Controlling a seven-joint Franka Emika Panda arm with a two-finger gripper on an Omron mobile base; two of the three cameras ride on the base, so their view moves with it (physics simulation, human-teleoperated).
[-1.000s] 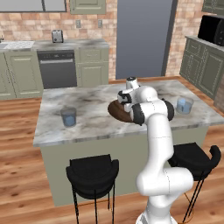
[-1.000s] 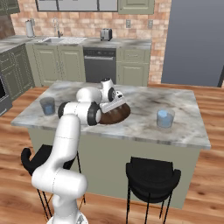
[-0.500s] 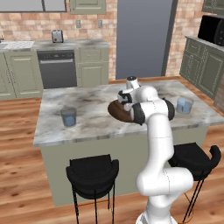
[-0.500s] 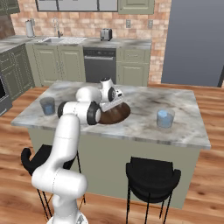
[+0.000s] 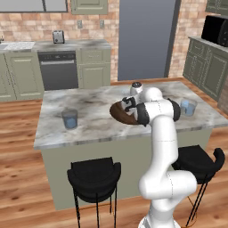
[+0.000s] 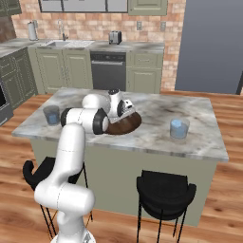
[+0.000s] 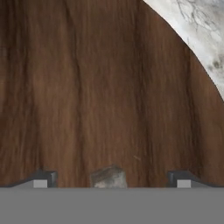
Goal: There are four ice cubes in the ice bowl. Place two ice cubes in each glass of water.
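Observation:
The ice bowl [image 5: 119, 114] [image 6: 127, 125] is a wide dark-brown wooden dish in the middle of the marble island. My gripper [image 5: 128, 105] [image 6: 125, 108] hangs low over it, open. In the hand view the bowl's wood grain [image 7: 100, 87] is very close, and one pale ice cube [image 7: 108, 176] lies between the two spread fingertips, which do not touch it. My gripper [image 7: 111, 183] straddles that cube. One glass of water [image 5: 70, 119] [image 6: 51, 115] stands near the island's left end. The other glass of water [image 5: 188, 107] [image 6: 179, 128] stands near the right end.
Two black bar stools [image 5: 94, 175] [image 5: 198, 160] stand at the island's near side. The marble countertop [image 7: 201, 35] shows past the bowl's rim. Cabinets, a dishwasher [image 5: 59, 71] and a toaster [image 5: 58, 36] line the back wall.

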